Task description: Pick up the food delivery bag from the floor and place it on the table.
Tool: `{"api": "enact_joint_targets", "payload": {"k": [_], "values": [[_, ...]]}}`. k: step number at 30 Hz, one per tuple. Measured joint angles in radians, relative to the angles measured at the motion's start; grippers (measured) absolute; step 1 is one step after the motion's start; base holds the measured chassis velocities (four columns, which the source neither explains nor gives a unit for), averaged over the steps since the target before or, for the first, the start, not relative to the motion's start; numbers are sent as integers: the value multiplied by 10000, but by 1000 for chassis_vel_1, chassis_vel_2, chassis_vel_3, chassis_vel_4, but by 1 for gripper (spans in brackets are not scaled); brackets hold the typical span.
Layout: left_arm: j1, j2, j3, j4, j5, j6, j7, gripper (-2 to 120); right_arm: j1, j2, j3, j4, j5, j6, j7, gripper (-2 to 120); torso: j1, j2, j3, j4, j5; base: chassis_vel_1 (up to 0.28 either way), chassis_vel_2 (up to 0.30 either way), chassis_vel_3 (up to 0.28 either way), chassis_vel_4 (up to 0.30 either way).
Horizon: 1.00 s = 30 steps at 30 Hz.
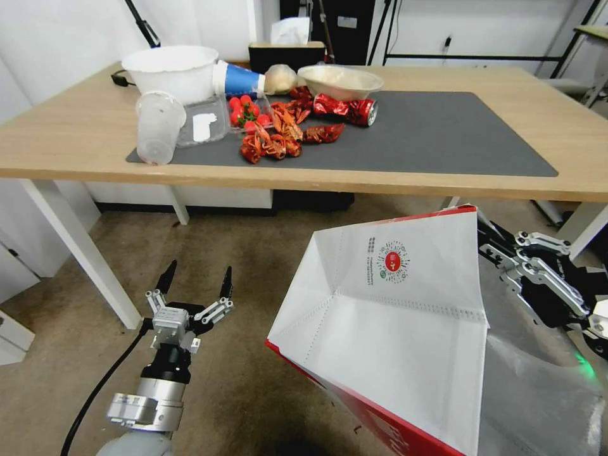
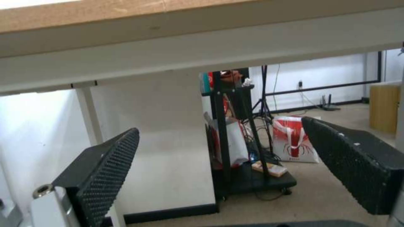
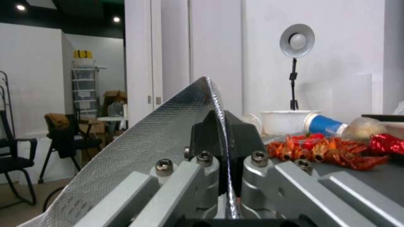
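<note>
Two grippers: the right gripper [image 3: 223,148] fingers pinch the foil-lined rim of the boxy white-and-red food delivery bag [image 1: 392,329], held above the beige floor [image 1: 253,253] before the light-wood bench [image 1: 76,133], while the left gripper [image 1: 195,284] fingers are spread wide, empty.

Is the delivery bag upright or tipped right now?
Tipped. The delivery bag hangs tilted in front of the table, its foil wall pinched in the right gripper.

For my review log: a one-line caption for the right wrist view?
Right gripper pinches the foil-lined wall of the food delivery bag, with the table close ahead.
</note>
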Motion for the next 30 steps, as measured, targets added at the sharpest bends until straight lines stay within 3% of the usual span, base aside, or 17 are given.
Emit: {"api": "enact_joint_targets", "payload": {"k": [30], "values": [[223,67,98,-201,230,-7,94,97,50,81,330,52,154,20,-28,0,412,1261,849,-1,0,0,0,0,0]]}}
